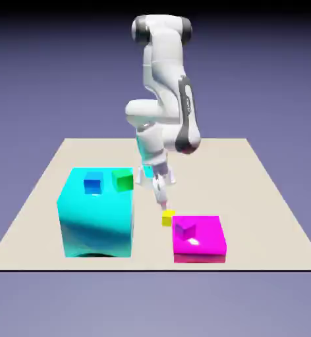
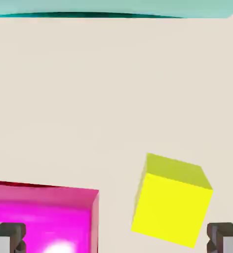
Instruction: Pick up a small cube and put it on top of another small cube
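The small cube (image 1: pixel 168 218) is tiny and bright yellow, and it rests on the beige table right beside the left edge of a flat magenta block (image 1: pixel 199 240). My gripper (image 1: pixel 162 199) hangs just above it, pointing down, with nothing in it. In the hand view the yellow cube (image 2: pixel 172 200) lies tilted between the two grey fingertips (image 2: pixel 226 238), nearer the right one, and the gripper (image 2: pixel 116 243) is open. The magenta block (image 2: pixel 44 217) fills the lower left.
A small magenta cube (image 1: pixel 184 228) sits on the flat magenta block. On the exterior view's left stands a big cyan block (image 1: pixel 97 217) with a small blue cube (image 1: pixel 93 183) and a small green cube (image 1: pixel 122 179) on top. A cyan strip (image 2: pixel 113 7) edges the hand view's top.
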Robot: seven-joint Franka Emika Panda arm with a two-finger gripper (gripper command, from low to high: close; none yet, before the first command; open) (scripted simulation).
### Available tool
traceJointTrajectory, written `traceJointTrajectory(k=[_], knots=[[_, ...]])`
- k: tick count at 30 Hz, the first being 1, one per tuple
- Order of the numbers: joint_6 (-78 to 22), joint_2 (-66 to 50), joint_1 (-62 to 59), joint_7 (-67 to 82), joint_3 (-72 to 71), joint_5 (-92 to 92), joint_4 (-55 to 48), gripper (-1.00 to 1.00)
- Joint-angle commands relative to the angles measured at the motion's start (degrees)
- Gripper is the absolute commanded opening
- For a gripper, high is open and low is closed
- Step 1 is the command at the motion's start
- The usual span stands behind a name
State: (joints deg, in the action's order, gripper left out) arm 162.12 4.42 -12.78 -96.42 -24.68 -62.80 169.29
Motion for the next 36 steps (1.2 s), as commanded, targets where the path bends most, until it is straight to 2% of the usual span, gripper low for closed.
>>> traceJointTrajectory(k=[1, 15, 16, 30, 32, 36], knots=[[-0.1, -0.2, -0.1, -0.4, -0.2, -0.4, 0.1, 0.00], [10.8, -21.7, 3.5, 30.4, 0.5, -31.1, -11.1, 0.00], [10.8, -21.7, 3.5, 30.4, 0.5, -31.1, -11.1, -1.00], [-0.1, -0.2, -0.1, -0.4, -0.2, -0.4, 0.1, -1.00], [-1.0, 1.1, -1.6, 0.7, 1.4, -0.1, -1.0, -1.00], [-10.8, 4.2, -4.6, -6.4, 2.4, 9.9, -8.7, -1.00]])
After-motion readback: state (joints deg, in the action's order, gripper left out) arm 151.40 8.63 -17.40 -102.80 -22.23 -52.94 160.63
